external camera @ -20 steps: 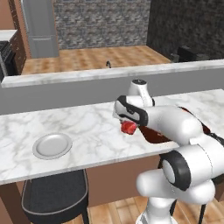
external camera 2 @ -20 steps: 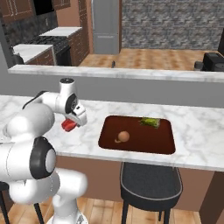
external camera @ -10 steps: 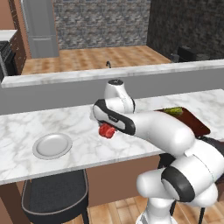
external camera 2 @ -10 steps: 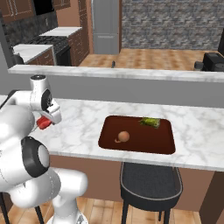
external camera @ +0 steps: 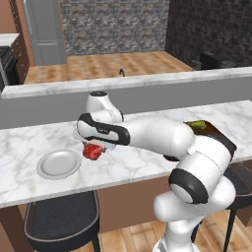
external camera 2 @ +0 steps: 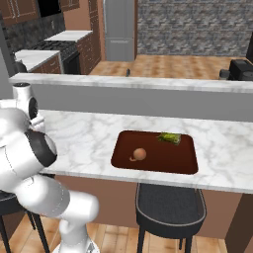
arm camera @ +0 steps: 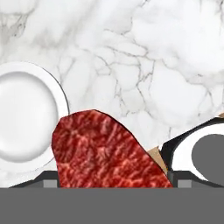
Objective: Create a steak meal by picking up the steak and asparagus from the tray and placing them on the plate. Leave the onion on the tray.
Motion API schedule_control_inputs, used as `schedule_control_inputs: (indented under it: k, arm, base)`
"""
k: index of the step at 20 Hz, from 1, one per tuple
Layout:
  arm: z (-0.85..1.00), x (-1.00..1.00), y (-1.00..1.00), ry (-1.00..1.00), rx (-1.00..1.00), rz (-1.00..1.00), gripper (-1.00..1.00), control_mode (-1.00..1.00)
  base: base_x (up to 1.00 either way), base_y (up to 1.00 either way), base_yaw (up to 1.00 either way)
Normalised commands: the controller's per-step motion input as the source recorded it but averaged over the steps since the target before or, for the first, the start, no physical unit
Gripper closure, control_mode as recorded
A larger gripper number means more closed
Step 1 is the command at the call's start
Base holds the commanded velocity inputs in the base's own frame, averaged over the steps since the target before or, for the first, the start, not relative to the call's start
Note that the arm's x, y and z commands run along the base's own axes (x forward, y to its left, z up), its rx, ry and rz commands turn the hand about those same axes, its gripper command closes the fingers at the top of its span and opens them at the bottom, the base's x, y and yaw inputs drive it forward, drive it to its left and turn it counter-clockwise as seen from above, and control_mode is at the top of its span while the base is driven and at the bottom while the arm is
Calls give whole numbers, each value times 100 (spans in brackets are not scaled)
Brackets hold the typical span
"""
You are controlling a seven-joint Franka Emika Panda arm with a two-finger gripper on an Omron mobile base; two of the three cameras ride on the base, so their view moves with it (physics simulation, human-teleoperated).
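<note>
Here the gripper [external camera: 93,149] grasps the steak [external camera: 92,151] beside the plate [external camera: 59,164], its fingertips hidden by meat.

White marble counter [external camera: 147,162] with grey raised ledge [external camera: 147,83] behind. Dark padded stools [external camera 2: 170,205] below counter front. Wood plank floor [external camera: 103,66] beyond. Grey stone wall [external camera: 113,24] at back, steel fridge [external camera 2: 121,29] against it. Black stove [external camera 2: 49,49] and brown cabinets [external camera 2: 89,49] along side wall.
</note>
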Motion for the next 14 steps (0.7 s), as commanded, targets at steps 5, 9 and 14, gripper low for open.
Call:
schedule_control_inputs:
  k: [5,9,14]
  arm:
    - [-9,37,95,11,-3,0,100,-100]
    - [-10,46,78,9,-7,0,100,-100]
    - [-20,38,60,2,-7,0,100,-100]
  base:
    - [0,0,0]
    - [0,0,0]
    - [0,0,0]
